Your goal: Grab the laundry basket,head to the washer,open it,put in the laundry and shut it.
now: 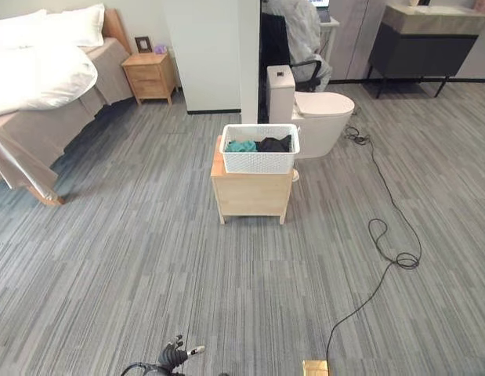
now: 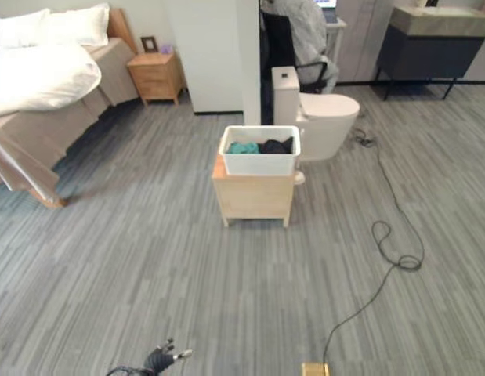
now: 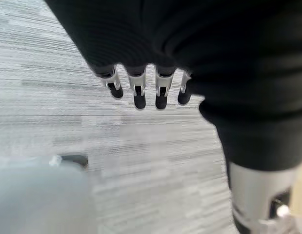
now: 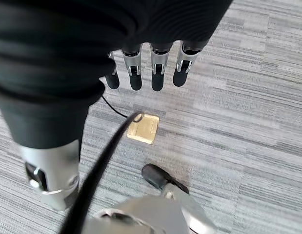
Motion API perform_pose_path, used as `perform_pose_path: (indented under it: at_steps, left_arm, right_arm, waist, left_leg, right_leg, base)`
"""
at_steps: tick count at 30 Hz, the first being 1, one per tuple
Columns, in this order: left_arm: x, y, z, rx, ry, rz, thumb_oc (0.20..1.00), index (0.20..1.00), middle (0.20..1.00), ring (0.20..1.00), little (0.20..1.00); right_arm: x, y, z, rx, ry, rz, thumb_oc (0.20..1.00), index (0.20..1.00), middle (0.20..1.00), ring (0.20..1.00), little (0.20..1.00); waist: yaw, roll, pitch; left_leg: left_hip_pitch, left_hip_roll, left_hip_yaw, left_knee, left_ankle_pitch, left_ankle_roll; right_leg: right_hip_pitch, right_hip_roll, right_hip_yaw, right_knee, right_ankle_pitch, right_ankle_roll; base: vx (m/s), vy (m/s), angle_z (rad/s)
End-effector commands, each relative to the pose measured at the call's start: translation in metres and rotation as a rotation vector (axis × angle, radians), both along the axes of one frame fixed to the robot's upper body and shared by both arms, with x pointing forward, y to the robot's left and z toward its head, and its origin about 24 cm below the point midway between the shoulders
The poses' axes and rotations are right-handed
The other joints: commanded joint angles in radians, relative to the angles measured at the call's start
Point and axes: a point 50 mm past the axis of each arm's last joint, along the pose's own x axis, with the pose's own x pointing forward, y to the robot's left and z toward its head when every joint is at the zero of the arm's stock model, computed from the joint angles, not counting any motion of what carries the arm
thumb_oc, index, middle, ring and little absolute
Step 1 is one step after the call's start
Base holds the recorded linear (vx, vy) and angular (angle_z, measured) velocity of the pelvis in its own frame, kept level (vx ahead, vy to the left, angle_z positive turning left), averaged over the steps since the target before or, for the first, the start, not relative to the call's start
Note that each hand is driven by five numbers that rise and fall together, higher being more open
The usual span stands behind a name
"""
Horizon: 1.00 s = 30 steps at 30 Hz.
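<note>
My left hand hangs low at the near edge of the floor, fingers straight and relaxed, holding nothing. Far ahead and a little right of it, the white laundry basket sits on top of a small wooden stand, with teal and dark laundry inside; its long axis runs left to right across my path. My right hand hangs over the carpet near a brass floor plate, likewise loose and empty. The basket stands well apart from both hands, roughly centred between them, so I judge that I must walk forward before either can reach a rim.
</note>
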Motion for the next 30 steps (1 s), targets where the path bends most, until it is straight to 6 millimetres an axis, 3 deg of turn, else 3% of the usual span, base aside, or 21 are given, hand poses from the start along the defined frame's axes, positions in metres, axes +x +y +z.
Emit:
perform_pose_path:
  at_steps: [1, 2, 4, 5, 8, 11, 12, 13, 15, 16, 18, 20, 21, 23, 24, 26, 27, 28, 30]
  left_arm:
    - [0.014, -0.002, 0.005, 0.002, -0.053, 0.002, 1.0, 1.0, 1.0, 1.0, 1.0]
    - [0.014, -0.001, 0.005, 0.001, -0.052, 0.028, 1.0, 1.0, 1.0, 1.0, 1.0]
    - [0.014, 0.0, 0.005, 0.0, -0.058, 0.046, 1.0, 1.0, 1.0, 1.0, 1.0]
    - [0.017, 0.002, 0.007, 0.002, -0.072, 0.06, 1.0, 1.0, 1.0, 1.0, 1.0]
    - [0.021, 0.009, 0.009, 0.012, -0.091, 0.098, 1.0, 1.0, 1.0, 1.0, 1.0]
    - [0.017, 0.013, 0.008, 0.019, -0.081, 0.13, 1.0, 1.0, 1.0, 1.0, 1.0]
    - [0.013, 0.019, 0.008, 0.029, -0.069, 0.159, 1.0, 1.0, 1.0, 1.0, 1.0]
    - [0.013, 0.02, 0.008, 0.029, -0.069, 0.159, 1.0, 1.0, 1.0, 1.0, 1.0]
    - [0.011, 0.024, 0.007, 0.043, -0.051, 0.148, 1.0, 1.0, 1.0, 1.0, 1.0]
    - [0.011, 0.029, 0.008, 0.054, -0.047, 0.142, 1.0, 1.0, 1.0, 1.0, 1.0]
    - [0.011, 0.034, 0.009, 0.069, -0.042, 0.116, 1.0, 1.0, 1.0, 1.0, 1.0]
    - [0.01, 0.041, 0.011, 0.083, -0.051, 0.115, 1.0, 1.0, 1.0, 1.0, 1.0]
    - [0.014, 0.047, 0.015, 0.098, -0.071, 0.126, 1.0, 1.0, 1.0, 1.0, 1.0]
    - [0.017, 0.052, 0.018, 0.103, -0.097, 0.145, 1.0, 1.0, 1.0, 1.0, 1.0]
    - [0.017, 0.051, 0.018, 0.103, -0.097, 0.145, 1.0, 1.0, 1.0, 1.0, 1.0]
    - [0.022, 0.053, 0.022, 0.096, -0.135, 0.161, 1.0, 1.0, 1.0, 1.0, 1.0]
    - [0.029, 0.053, 0.026, 0.094, -0.165, 0.164, 1.0, 1.0, 1.0, 1.0, 1.0]
    - [0.038, 0.051, 0.03, 0.09, -0.205, 0.16, 1.0, 1.0, 1.0, 1.0, 1.0]
    - [0.041, 0.049, 0.032, 0.081, -0.221, 0.152, 1.0, 1.0, 1.0, 1.0, 1.0]
  right_arm:
    - [0.017, -0.015, 0.009, -0.041, -0.087, -0.006, 1.0, 1.0, 1.0, 1.0, 1.0]
    - [0.026, -0.014, 0.011, -0.043, -0.113, 0.008, 1.0, 1.0, 1.0, 1.0, 1.0]
    - [0.032, -0.015, 0.013, -0.047, -0.131, 0.014, 1.0, 1.0, 1.0, 1.0, 1.0]
    - [0.042, -0.013, 0.015, -0.048, -0.166, 0.024, 1.0, 1.0, 1.0, 1.0, 1.0]
    - [0.052, -0.008, 0.017, -0.032, -0.2, 0.028, 1.0, 1.0, 1.0, 1.0, 1.0]
    - [0.048, -0.004, 0.015, -0.018, -0.183, 0.027, 1.0, 1.0, 1.0, 1.0, 1.0]
    - [0.04, 0.001, 0.011, -0.002, -0.153, 0.036, 1.0, 1.0, 1.0, 1.0, 1.0]
    - [0.04, 0.001, 0.011, -0.001, -0.152, 0.036, 1.0, 1.0, 1.0, 1.0, 1.0]
    - [0.03, 0.004, 0.007, 0.017, -0.12, 0.023, 1.0, 1.0, 1.0, 1.0, 1.0]
    - [0.029, 0.006, 0.006, 0.026, -0.116, 0.02, 1.0, 1.0, 1.0, 1.0, 1.0]
    - [0.031, 0.001, 0.008, 0.032, -0.13, -0.031, 1.0, 1.0, 1.0, 1.0, 1.0]
    - [0.039, -0.004, 0.012, 0.037, -0.18, -0.078, 1.0, 1.0, 1.0, 1.0, 1.0]
    - [0.052, -0.009, 0.019, 0.037, -0.254, -0.116, 1.0, 1.0, 1.0, 1.0, 1.0]
    - [0.061, -0.015, 0.025, 0.035, -0.314, -0.138, 1.0, 1.0, 1.0, 1.0, 1.0]
    - [0.061, -0.015, 0.025, 0.035, -0.313, -0.138, 1.0, 1.0, 1.0, 1.0, 1.0]
    - [0.067, -0.022, 0.031, 0.02, -0.361, -0.158, 1.0, 1.0, 1.0, 1.0, 1.0]
    - [0.068, -0.026, 0.034, 0.011, -0.38, -0.178, 1.0, 1.0, 1.0, 1.0, 1.0]
    - [0.068, -0.031, 0.036, 0.004, -0.397, -0.205, 1.0, 1.0, 1.0, 1.0, 1.0]
    - [0.07, -0.031, 0.037, 0.012, -0.411, -0.212, 1.0, 1.0, 1.0, 1.0, 1.0]
  waist:
    - [0.0, 0.0, 0.036]
    - [-0.001, -0.004, 0.041]
    - [0.005, -0.008, 0.042]
    - [0.019, -0.004, 0.038]
    - [0.047, -0.001, 0.037]
    - [0.071, -0.009, 0.026]
    - [0.097, -0.019, 0.011]
    - [0.097, -0.021, 0.011]
    - [0.104, -0.054, -0.002]
    - [0.108, -0.064, -0.006]
    - [0.096, -0.073, -0.004]
    - [0.065, -0.055, 0.009]
    - [0.041, -0.03, 0.018]
    - [0.01, -0.017, 0.035]
    - [0.009, -0.014, 0.034]
    - [-0.017, -0.009, 0.043]
    - [-0.032, -0.012, 0.047]
    - [-0.059, -0.024, 0.048]
    - [-0.067, -0.027, 0.047]
  left_leg:
    - [-0.048, 0.11, -0.06, 0.113, 0.113, -0.058]
    - [-0.084, 0.133, -0.007, 0.051, 0.11, -0.051]
    - [-0.102, 0.139, 0.015, -0.011, 0.093, -0.046]
    - [-0.116, 0.155, 0.039, -0.162, 0.107, -0.043]
    - [-0.164, 0.17, 0.067, -0.325, 0.162, -0.047]
    - [-0.187, 0.166, 0.06, -0.33, 0.18, -0.05]
    - [-0.211, 0.141, 0.012, -0.276, 0.184, -0.04]
    - [-0.211, 0.14, 0.012, -0.274, 0.182, -0.04]
    - [-0.245, 0.09, 0.001, -0.174, 0.149, -0.015]
    - [-0.227, 0.068, 0.009, -0.17, 0.125, 0.006]
    - [-0.187, 0.027, 0.035, -0.173, 0.079, 0.058]
    - [-0.13, 0.011, 0.058, -0.185, 0.037, 0.099]
    - [-0.063, 0.015, 0.073, -0.209, 0.01, 0.12]
    - [0.018, 0.009, 0.066, -0.233, -0.013, 0.121]
    - [0.016, 0.012, 0.064, -0.234, -0.011, 0.12]
    - [0.082, 0.01, 0.058, -0.26, -0.041, 0.108]
    - [0.118, 0.006, 0.053, -0.277, -0.058, 0.096]
    - [0.181, -0.01, 0.038, -0.295, -0.103, 0.081]
    - [0.197, -0.014, 0.03, -0.299, -0.112, 0.076]
  right_leg:
    - [0.009, -0.057, 0.041, 0.082, -0.048, 0.067]
    - [0.015, -0.057, 0.026, 0.075, -0.062, 0.071]
    - [0.016, -0.061, 0.024, 0.076, -0.07, 0.075]
    - [0.016, -0.054, 0.027, 0.081, -0.095, 0.089]
    - [0.04, -0.044, 0.052, 0.077, -0.132, 0.109]
    - [0.083, -0.052, 0.072, 0.064, -0.149, 0.132]
    - [0.119, -0.067, 0.101, 0.067, -0.168, 0.135]
    - [0.12, -0.069, 0.101, 0.068, -0.17, 0.135]
    - [0.13, -0.102, 0.118, 0.136, -0.169, 0.146]
    - [0.106, -0.115, 0.128, 0.208, -0.153, 0.156]
    - [0.011, -0.142, 0.164, 0.43, -0.009, 0.178]
    - [-0.094, -0.158, 0.189, 0.608, 0.11, 0.184]
    - [-0.181, -0.185, 0.146, 0.68, 0.149, 0.185]
    - [-0.256, -0.189, 0.092, 0.641, 0.071, 0.166]
    - [-0.256, -0.186, 0.09, 0.637, 0.074, 0.165]
    - [-0.3, -0.192, 0.05, 0.508, 0.041, 0.162]
    - [-0.318, -0.199, 0.039, 0.395, 0.052, 0.17]
    - [-0.339, -0.2, 0.069, 0.205, 0.108, 0.198]
    - [-0.34, -0.201, 0.084, 0.146, 0.129, 0.21]
  base:
    - [0.09, -0.076, -0.05]
    - [0.1, -0.078, 0.03]
    - [0.18, 0.012, 0.19]
    - [0.31, 0.067, 0.2]
    - [0.3, 0.065, 0.11]
    - [0.4, 0.097, -0.34]
    - [0.48, 0.13, -0.42]
    - [0.51, 0.128, -0.29]
    - [0.42, 0.118, -0.51]
    - [0.46, 0.203, -0.54]
    - [0.38, 0.249, -0.26]
    - [0.36, 0.274, -0.08]
    - [0.47, 0.259, 0.04]
    - [0.38, 0.123, -0.01]
    - [0.25, -0.003, -0.29]
    - [0.36, -0.065, 0.15]
    - [0.64, -0.198, 0.54]
    - [0.5, -0.17, 0.43]
    - [0.45, -0.151, 0.39]
